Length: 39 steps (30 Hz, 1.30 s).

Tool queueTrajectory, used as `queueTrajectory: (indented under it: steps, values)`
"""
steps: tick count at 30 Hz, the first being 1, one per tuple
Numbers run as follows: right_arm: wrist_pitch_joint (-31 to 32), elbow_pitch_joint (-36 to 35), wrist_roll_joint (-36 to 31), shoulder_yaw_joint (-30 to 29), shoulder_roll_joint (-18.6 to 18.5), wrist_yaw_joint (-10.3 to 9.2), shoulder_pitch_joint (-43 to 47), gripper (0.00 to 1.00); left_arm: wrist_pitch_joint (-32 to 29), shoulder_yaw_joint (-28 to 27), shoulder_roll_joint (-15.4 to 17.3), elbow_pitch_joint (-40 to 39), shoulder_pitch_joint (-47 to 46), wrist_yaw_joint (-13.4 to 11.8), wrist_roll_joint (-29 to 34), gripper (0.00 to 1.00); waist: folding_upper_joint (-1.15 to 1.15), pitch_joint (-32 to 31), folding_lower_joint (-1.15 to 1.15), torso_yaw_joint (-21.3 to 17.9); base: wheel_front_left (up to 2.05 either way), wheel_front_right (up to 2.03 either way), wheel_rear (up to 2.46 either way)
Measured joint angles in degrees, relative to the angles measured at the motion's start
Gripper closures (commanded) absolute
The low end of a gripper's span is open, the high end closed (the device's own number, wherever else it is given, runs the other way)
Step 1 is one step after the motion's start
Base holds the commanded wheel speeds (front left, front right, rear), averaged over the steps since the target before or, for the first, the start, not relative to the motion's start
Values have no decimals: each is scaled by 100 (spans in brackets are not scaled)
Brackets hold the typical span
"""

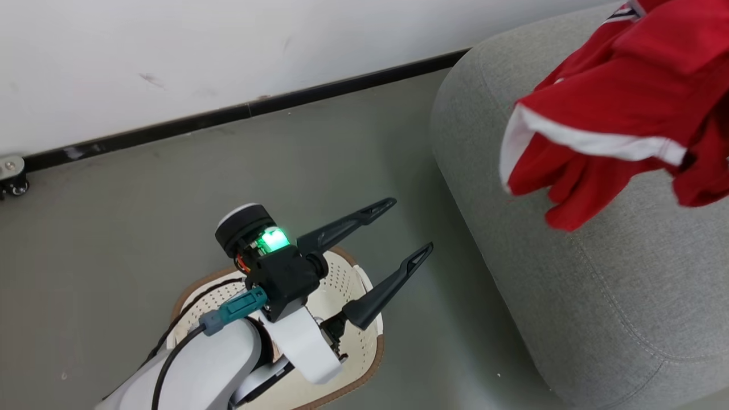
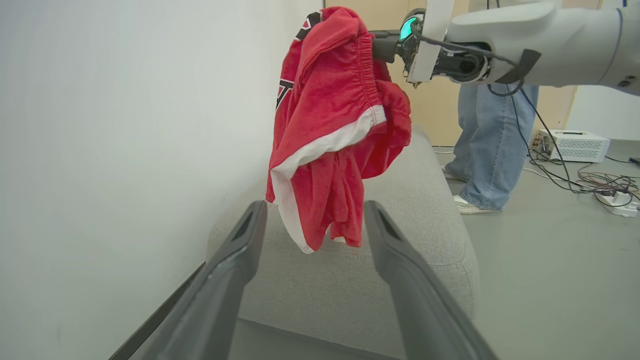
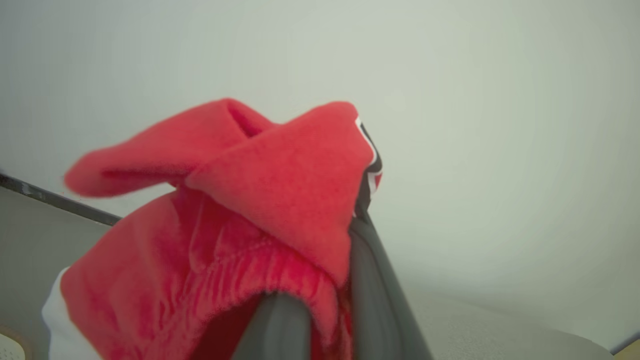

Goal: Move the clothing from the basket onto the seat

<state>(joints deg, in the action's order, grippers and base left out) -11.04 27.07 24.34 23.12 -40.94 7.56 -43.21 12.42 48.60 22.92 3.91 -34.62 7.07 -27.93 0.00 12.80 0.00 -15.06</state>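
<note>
The right pincer is clamping its two dark fingers tight on the clothing, gripping a bunched red fold near the gathered waistband. The clothing is hanging from that grip above the seat, over the seat's rounded end. Its white trim stripe is running across the drooping folds, and black-and-white lettering is peeking out near the top. Whether the lowest fold is touching the seat cannot be told.

The left pincer is holding its fingers spread wide with nothing between them. It is hovering off the seat's rounded end, with its tips pointing toward the seat.

The basket is sitting on the grey floor under the left pincer, near the seat's end but apart from it. Its brown rim and perforated cream wall are showing around the arm.

A white wall is running along one side of the seat. A person in jeans is standing by the seat's other side.
</note>
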Motion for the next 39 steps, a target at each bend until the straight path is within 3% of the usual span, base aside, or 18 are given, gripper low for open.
queueTrajectory:
  steps: [16,28,39]
  values:
    - [104,334,48,-270,-410,0,-123,100,-94,-22,-10,-200,-360,-1,147,0,0,523,0,51,0,0,0]
    - [-13,686,233,-836,-876,0,-276,100,-132,-32,12,-283,-549,-1,230,0,0,777,0,25,0,0,0]
    - [-115,904,354,-1089,-906,0,-374,100,-171,-27,21,-363,-565,-1,288,0,0,887,0,12,0,0,0]
